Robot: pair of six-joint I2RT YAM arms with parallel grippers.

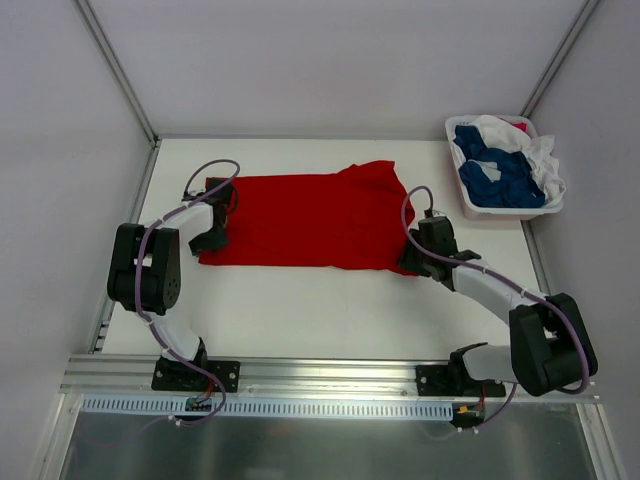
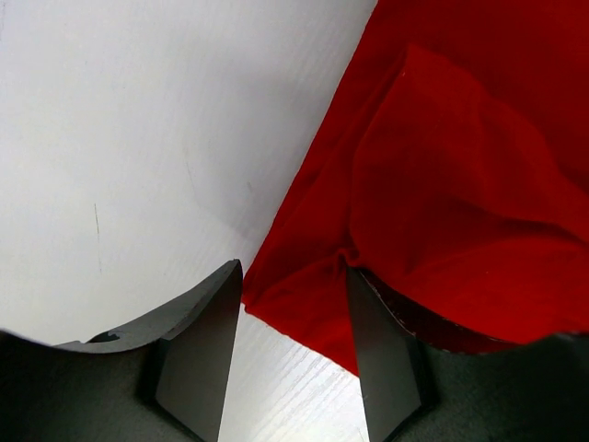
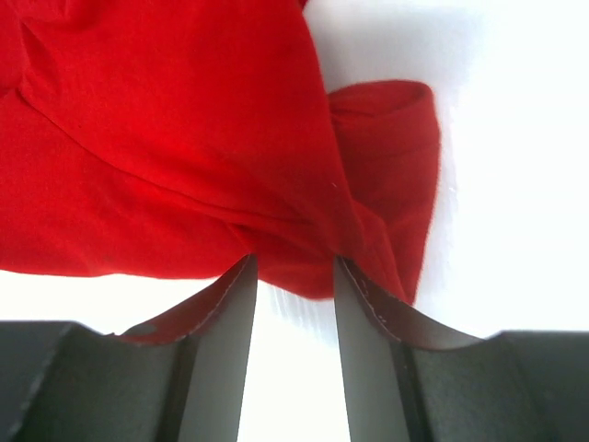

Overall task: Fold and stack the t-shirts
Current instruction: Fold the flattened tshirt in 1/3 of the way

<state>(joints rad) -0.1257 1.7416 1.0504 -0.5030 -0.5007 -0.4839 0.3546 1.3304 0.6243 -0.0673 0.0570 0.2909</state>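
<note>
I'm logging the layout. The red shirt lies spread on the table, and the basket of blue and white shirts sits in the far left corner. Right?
No: the basket sits in the far right corner, as the top view shows. The red shirt lies spread on the table, and the basket holds blue shirts and white shirts.

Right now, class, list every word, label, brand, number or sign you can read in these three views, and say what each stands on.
There are none to read.
The bright red cloth t-shirt shows no print or tag.
The white plastic basket bears no visible lettering.
The small green part below the left arm's base is too small to show any marking.
</note>
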